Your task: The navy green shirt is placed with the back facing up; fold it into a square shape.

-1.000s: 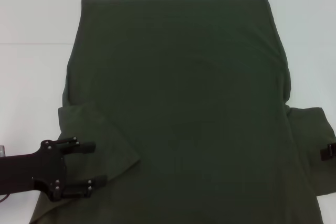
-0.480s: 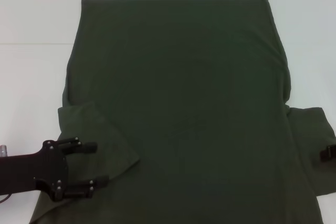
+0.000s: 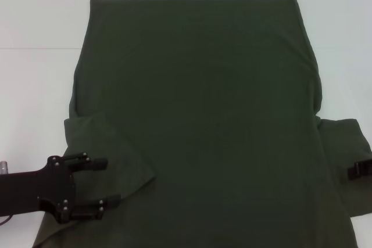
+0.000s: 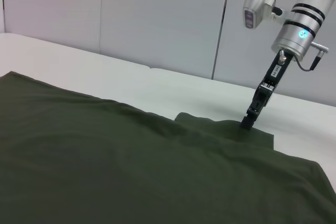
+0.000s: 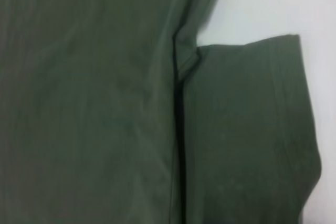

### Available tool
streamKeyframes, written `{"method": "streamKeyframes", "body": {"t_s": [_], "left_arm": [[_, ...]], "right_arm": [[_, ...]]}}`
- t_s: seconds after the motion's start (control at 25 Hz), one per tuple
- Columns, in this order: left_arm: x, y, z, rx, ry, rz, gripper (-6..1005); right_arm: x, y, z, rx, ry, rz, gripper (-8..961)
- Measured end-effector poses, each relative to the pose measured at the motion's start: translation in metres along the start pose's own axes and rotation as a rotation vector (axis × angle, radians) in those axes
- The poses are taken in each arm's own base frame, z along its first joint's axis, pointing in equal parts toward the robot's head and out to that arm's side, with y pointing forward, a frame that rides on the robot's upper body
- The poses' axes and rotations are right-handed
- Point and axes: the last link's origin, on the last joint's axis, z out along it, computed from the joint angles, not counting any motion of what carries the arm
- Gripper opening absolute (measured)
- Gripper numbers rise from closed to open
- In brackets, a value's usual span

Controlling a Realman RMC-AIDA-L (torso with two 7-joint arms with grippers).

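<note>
On the white bench the dark olive-green cotton t-shirt lies flat, left sleeve folded in over the body, left gripper spread over its left sleeve, right gripper on the right sleeve, grip unclear.

I work in what looks like a plain lab or test room, not a home. My bench is a wide white table with a seam running across it, bare except for the cloth spread on it. Behind it, my left wrist view shows pale grey wall panels with vertical joints, flat and undecorated. My right arm, a silver-and-black machine limb with a lit blue ring and a cable, reaches down over the table.
</note>
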Motion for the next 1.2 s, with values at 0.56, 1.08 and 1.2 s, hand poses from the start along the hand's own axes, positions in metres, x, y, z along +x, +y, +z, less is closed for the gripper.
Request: {"method": "streamKeyframes", "body": {"t_s": [0.56, 1.08, 1.2], "left_arm": [[-0.001, 0.0, -0.001, 0.001, -0.001, -0.004, 814], [-0.001, 0.0, -0.001, 0.001, -0.001, -0.006, 814], [0.0, 0.0, -0.001, 0.001, -0.001, -0.006, 814]], "right_arm": [[-0.001, 0.006, 0.005, -0.008, 0.009, -0.015, 942], [-0.003, 0.008, 0.005, -0.011, 0.006, -0.03, 940], [-0.003, 0.011, 0.008, -0.007, 0.01, -0.063, 904]]}}
